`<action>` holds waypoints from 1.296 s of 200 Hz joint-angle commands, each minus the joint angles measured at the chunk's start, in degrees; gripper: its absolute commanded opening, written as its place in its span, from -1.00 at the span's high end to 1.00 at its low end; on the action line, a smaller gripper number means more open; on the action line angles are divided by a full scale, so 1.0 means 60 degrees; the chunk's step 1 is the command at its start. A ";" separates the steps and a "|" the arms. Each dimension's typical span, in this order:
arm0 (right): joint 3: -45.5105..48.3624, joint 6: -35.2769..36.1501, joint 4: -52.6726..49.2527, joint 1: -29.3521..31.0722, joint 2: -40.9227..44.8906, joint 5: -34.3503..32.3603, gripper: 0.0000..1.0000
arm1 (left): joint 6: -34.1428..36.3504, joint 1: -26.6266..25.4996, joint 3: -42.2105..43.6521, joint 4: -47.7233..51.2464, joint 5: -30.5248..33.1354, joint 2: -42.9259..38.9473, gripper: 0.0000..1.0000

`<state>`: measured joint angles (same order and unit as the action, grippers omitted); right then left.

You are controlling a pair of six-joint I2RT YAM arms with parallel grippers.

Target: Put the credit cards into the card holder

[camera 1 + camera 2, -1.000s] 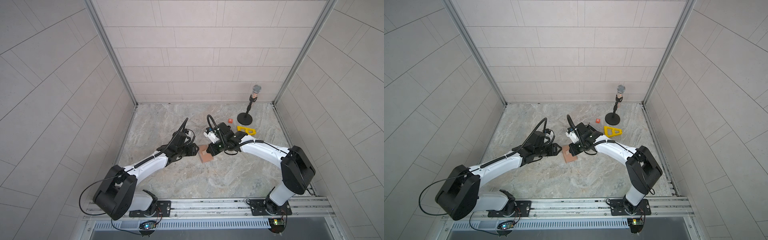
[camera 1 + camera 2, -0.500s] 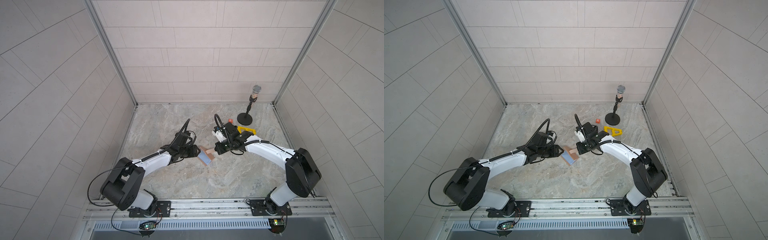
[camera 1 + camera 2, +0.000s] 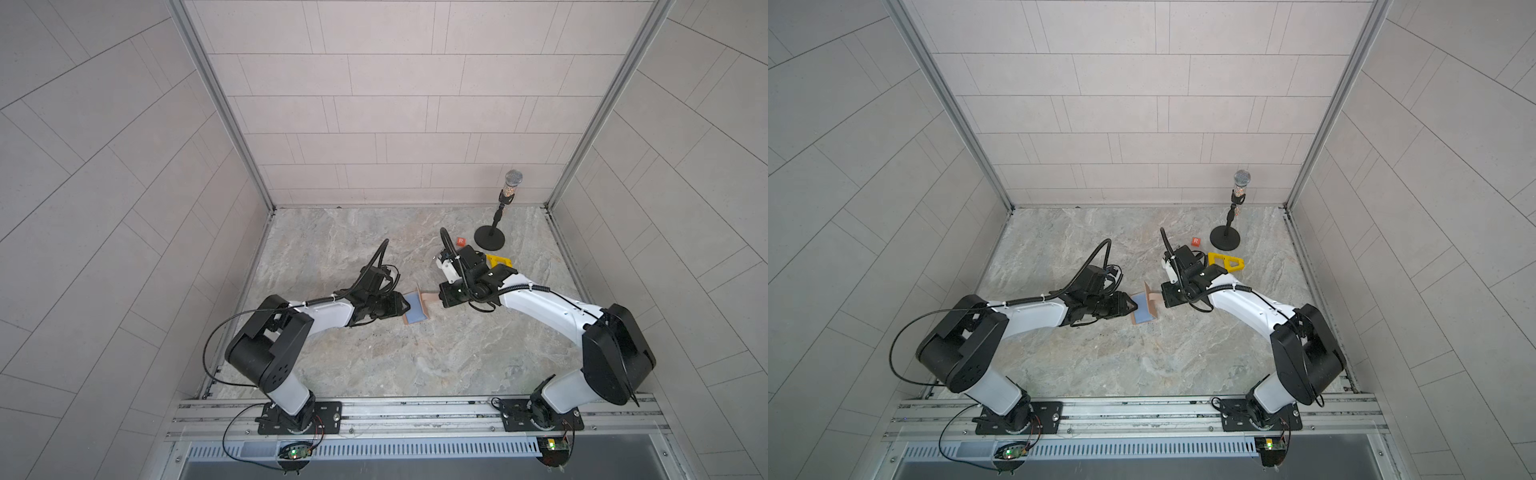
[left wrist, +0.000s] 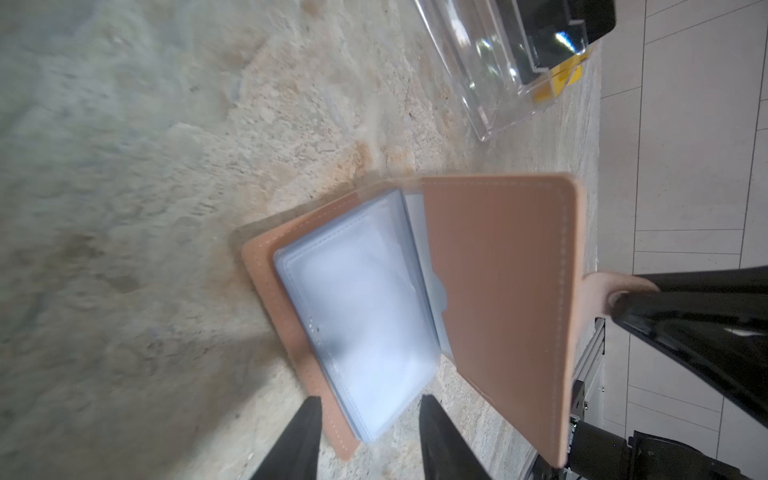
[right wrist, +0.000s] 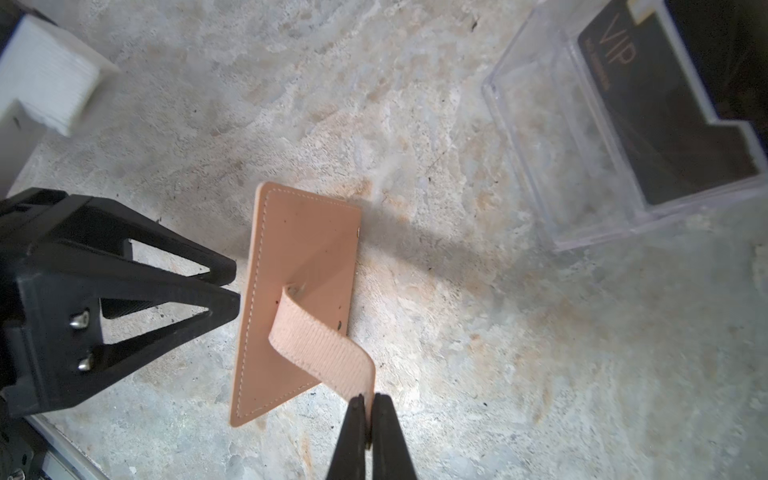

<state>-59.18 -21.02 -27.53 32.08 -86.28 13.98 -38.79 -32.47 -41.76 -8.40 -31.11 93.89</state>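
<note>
Tan leather covers the card holder (image 3: 415,309), which sits open near the middle of the marble table (image 3: 415,374), between the two arms. One half lies flat, with its stack of clear, bluish sleeves (image 4: 365,316) facing up. The other half stands raised at a steep angle from the fold.

The right claw (image 5: 368,401) is squeezed tight on the end of the card holder's strap (image 5: 320,349). The strap curves from the outside of the raised half to the claw's tips.

The left claw (image 4: 368,399) is low at the opposite side. Its jaws are partly apart, with the near end of the flat half and the sleeves between them. Whether the fingers actually press on it cannot be told. In the right wrist view the left claw's tips are just beside the edge of the raised half.

A black card (image 5: 665,104) lettered VIP leans in a clear plastic stand (image 5: 561,166) on the table, near the card holder but apart from it. Just beyond the stand lies a yellow piece (image 3: 1225,262). Farther back are a small orange square (image 3: 1196,241) marked R and a microphone (image 3: 1241,179) on a round black base, near the back right corner
</note>
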 commanded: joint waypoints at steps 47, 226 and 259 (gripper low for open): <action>0.0515 0.0249 -0.0769 -0.0199 0.0478 -0.1085 1.00 | -0.0130 -0.0386 -0.0899 -0.0473 -0.0472 0.1059 0.25; 0.0762 0.0735 -0.1734 -0.0669 -0.0445 -0.3776 1.00 | 0.0383 -0.0416 -0.0615 0.0708 0.0501 0.1496 0.51; 0.0464 0.0631 -0.2048 -0.0659 -0.0823 -0.4205 1.00 | 0.0356 -0.0417 -0.0591 0.0736 0.0509 0.1399 0.51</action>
<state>-55.05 -16.58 -34.72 28.60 -89.78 -4.47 -37.50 -34.89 -46.81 -10.09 -31.20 102.41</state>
